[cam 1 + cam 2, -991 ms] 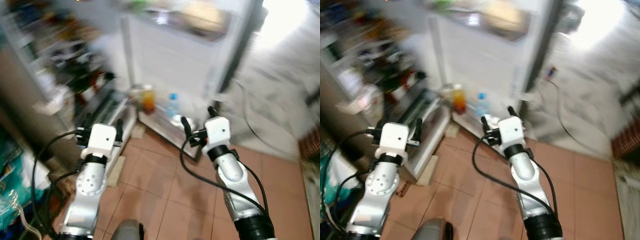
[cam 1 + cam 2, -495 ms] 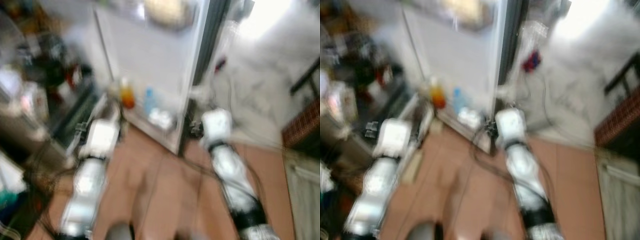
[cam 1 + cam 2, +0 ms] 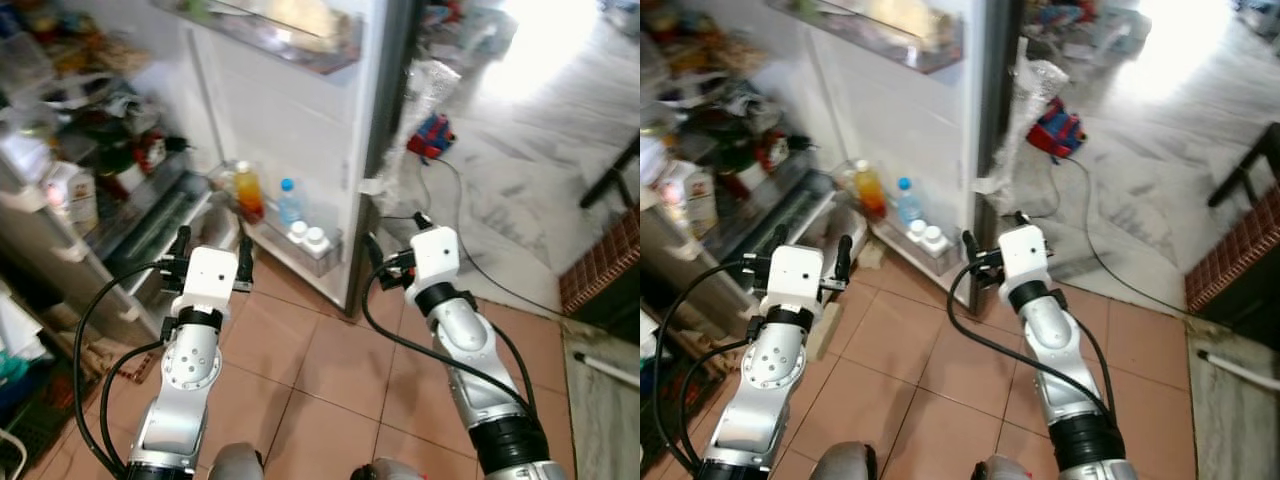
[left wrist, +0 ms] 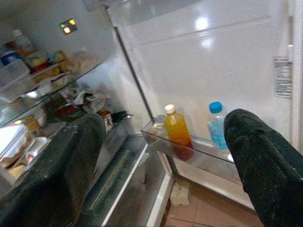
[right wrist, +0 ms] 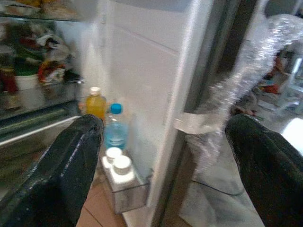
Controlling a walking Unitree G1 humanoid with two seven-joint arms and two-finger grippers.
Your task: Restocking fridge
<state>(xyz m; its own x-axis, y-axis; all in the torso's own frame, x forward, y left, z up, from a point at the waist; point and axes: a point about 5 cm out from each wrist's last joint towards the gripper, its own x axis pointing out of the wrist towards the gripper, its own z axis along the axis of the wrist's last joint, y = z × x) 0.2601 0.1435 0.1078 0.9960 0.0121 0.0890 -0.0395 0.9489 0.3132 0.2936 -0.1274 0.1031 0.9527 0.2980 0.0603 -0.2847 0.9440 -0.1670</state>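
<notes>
The fridge stands open, its white door (image 3: 290,120) swung out toward me. In the lowest door bin (image 3: 318,262) stand an orange juice bottle (image 3: 248,192), a blue-capped water bottle (image 3: 289,203) and two white-capped bottles (image 3: 308,237). Packed fridge shelves (image 3: 110,150) lie to the left, with a carton (image 3: 73,196) at their edge. My left gripper (image 3: 212,252) hovers open and empty in front of the lower drawers. My right gripper (image 3: 396,238) is open and empty beside the door's outer edge. The left wrist view looks at the juice bottle (image 4: 176,132) and the water bottle (image 4: 217,125).
Terracotta floor tiles (image 3: 320,370) spread below both arms. A crumpled plastic sheet (image 3: 425,85), a red and blue object (image 3: 432,135) and a black cable (image 3: 480,260) lie right of the door. A brick wall corner (image 3: 605,265) sits at the far right.
The camera has swung and settled, so the blurred scene is now sharp and the fridge door sits further left. Both grippers stay open and empty.
</notes>
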